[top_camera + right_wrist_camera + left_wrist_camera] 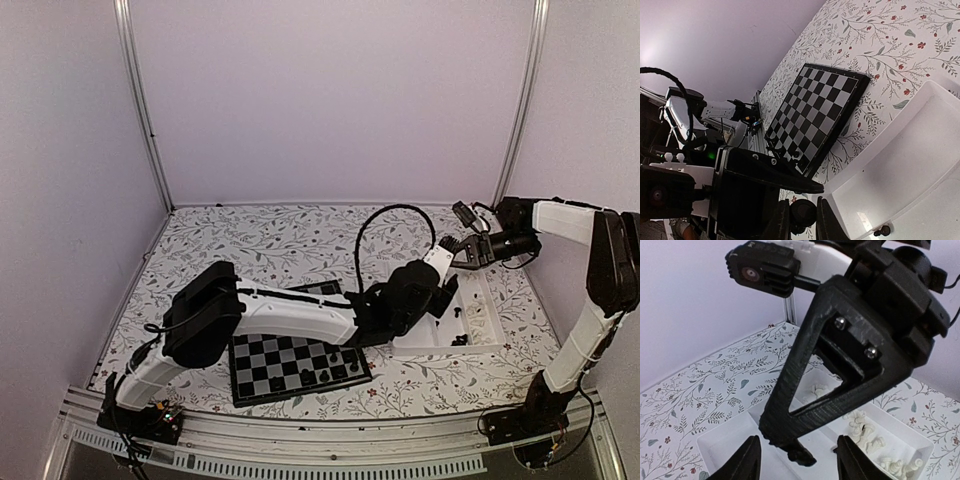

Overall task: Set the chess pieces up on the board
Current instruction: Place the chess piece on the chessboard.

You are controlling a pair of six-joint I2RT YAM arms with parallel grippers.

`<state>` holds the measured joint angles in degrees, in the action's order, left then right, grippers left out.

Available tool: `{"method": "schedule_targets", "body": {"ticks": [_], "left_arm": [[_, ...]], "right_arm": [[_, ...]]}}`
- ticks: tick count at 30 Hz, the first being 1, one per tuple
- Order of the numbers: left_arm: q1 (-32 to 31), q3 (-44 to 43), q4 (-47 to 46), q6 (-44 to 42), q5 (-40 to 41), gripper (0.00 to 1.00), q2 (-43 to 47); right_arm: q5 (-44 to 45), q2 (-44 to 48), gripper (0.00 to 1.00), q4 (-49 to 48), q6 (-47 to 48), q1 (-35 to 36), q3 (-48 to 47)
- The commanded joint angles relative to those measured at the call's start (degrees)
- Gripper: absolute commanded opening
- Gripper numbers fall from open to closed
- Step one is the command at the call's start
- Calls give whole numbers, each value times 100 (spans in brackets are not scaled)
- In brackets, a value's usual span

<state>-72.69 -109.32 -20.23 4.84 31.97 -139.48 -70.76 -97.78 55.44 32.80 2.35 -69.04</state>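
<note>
The board (285, 362) lies at the near centre under my left arm, with a few black chess pieces (327, 372) along its near right edge; it also shows in the right wrist view (817, 112). My right gripper (801, 216) is shut on a black chess piece (803, 212) above the white tray (482, 325). My left gripper (799, 460) is open. Its fingers (747, 460) stand on either side of that held piece (801, 455) without touching it. My right gripper's triangular finger (840, 385) reaches down between them.
The tray holds cream pieces (865, 435) in one compartment and a few loose black pieces (459, 340) in another; one black pawn (882, 231) lies on its floor. My left arm (300, 312) spans the board. Flowered tablecloth lies all around.
</note>
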Motion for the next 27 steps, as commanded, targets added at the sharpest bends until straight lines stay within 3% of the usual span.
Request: {"method": "schedule_targets", "body": {"ticks": [1,10,23,25,27], "left_arm": [[41,-256,182,188,22,52,-117],[187,-513,459,516,-230,37,-251],[296,-642,646,563,-427,3,-263],[305,-585,731,518,-481,0,-157],[334,-390,911,465,-656,0,85]], "right_arm": [[-176,205,10,55,160,11,25],[-192,250,11,7,133,13,143],[-258,288,14,-24,130,16,197],[-254,277,21,34,138,11,170],[-148,277,36,226,227,3,68]]}}
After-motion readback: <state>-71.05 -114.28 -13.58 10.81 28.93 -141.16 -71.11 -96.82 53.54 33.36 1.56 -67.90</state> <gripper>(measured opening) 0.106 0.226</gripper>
